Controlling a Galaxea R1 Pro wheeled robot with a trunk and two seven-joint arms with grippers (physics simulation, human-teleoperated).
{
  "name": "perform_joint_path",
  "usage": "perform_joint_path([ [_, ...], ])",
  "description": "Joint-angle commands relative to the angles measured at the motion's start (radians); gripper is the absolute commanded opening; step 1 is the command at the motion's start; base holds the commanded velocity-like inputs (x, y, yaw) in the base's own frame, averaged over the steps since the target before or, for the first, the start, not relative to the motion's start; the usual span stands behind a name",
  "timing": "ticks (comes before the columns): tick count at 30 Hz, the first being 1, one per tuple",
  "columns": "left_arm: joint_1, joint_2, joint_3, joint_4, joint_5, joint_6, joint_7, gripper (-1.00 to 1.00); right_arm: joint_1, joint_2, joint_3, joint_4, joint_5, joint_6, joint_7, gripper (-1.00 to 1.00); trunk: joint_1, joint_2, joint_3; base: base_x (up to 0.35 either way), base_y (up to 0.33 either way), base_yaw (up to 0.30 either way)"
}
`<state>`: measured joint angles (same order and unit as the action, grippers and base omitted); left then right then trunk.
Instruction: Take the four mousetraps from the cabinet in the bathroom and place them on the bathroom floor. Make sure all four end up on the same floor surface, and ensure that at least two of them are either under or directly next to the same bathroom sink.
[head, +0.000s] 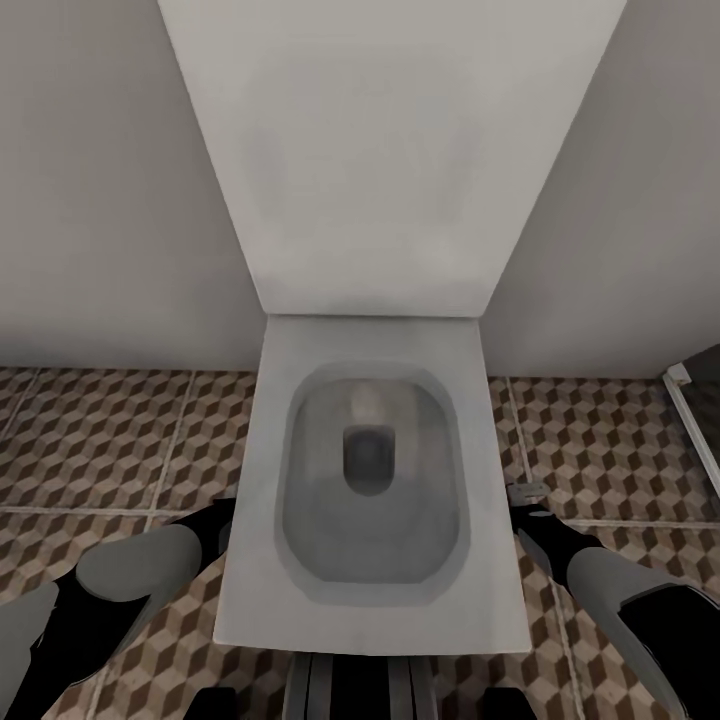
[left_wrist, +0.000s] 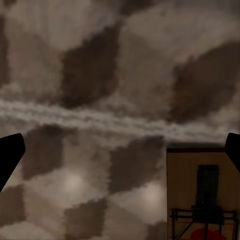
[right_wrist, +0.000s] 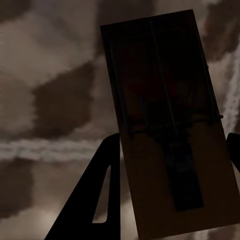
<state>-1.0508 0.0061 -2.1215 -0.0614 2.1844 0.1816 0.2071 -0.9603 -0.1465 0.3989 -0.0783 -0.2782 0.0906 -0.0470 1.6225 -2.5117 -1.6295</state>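
Head view looks straight down on a white toilet (head: 370, 480) with its lid raised against the wall, standing on the bathroom floor (head: 110, 440) of cube-patterned tiles. Both arms reach down on either side of the bowl.

At the centre right of that frame, the right gripper (head: 528, 503) carries a small mousetrap (head: 526, 491) just beside the toilet's rim. Its wrist view shows this dark board with its wire parts (right_wrist: 167, 120) filling the middle of the frame, clamped between the two dark fingers (right_wrist: 95, 190) above the tiles.

The left gripper (head: 222, 520) sits at the lower left, partly hidden by the bowl. Its wrist view has the fingertips (left_wrist: 10, 155) spread to both frame edges (nothing between them), with a second mousetrap (left_wrist: 202, 195) lying on the tiles at the lower right.
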Motion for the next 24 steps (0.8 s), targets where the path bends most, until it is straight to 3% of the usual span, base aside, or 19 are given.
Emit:
perform_joint_path([
  [1, 0.000, 0.000, 0.000, 0.000, 0.000, 0.000, 0.000, 1.00, 0.000, 0.000, 0.000, 0.000, -0.002, 0.000, 0.001, -1.00, 0.000, 0.000, 0.000, 0.000, 0.000, 0.040],
  [24, 0.000, 0.000, 0.000, 0.000, 0.000, -0.001, 0.000, 1.00, 0.000, -0.002, 0.000, -0.003, -0.001, -0.013, 0.001, -1.00, 0.000, 0.000, -0.022, 0.000, 0.000, 0.124],
])
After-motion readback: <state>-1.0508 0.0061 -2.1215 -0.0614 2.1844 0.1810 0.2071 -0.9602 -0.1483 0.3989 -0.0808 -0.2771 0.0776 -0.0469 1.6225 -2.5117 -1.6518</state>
